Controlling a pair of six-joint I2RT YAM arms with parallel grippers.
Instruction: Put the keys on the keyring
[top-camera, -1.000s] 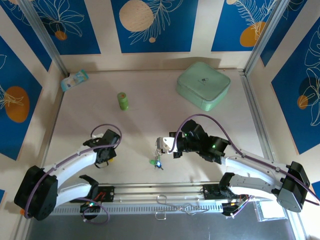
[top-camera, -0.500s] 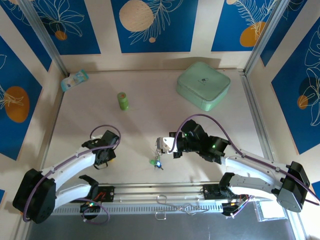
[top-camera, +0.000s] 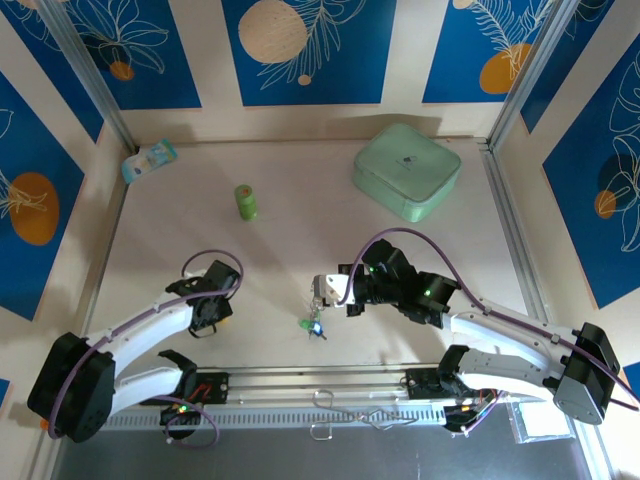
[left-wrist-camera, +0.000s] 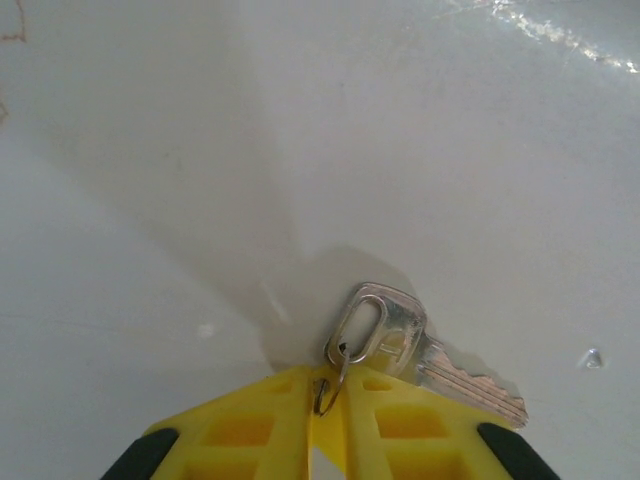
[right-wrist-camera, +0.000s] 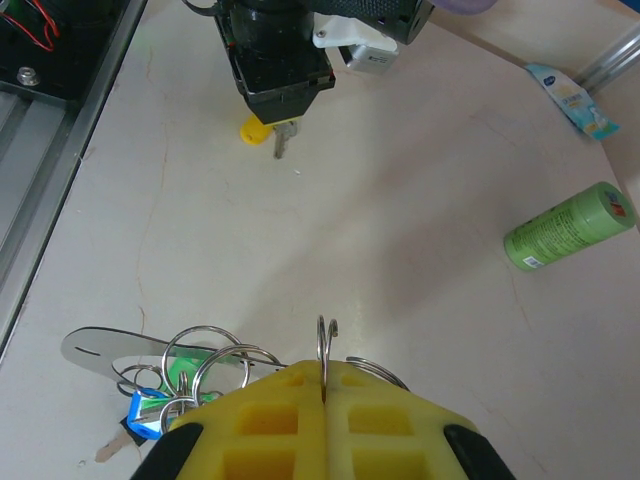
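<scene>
Two robot arms work over a pale table (top-camera: 290, 240). The left claw (left-wrist-camera: 322, 385), toward 8 o'clock from the table's middle, has its yellow fingers (left-wrist-camera: 250, 425) closing on a small ring (left-wrist-camera: 325, 393). That ring is threaded through the head of a silver key (left-wrist-camera: 400, 340), which is down on the table with its blade pointing to 4 o'clock in the wrist camera.

The right claw (right-wrist-camera: 325, 385), near 6 o'clock, is clamped on the keyring (right-wrist-camera: 326, 340), a thin wire loop held upright and edge-on. From it hang more loops, green- and blue-headed keys (right-wrist-camera: 160, 400) and a flat metal tag (right-wrist-camera: 100, 348).

A green bottle (top-camera: 245, 202) stands at 11 o'clock, a mint box (top-camera: 406, 170) at 1 o'clock and a small packet (top-camera: 149, 160) in the far 10 o'clock corner.
</scene>
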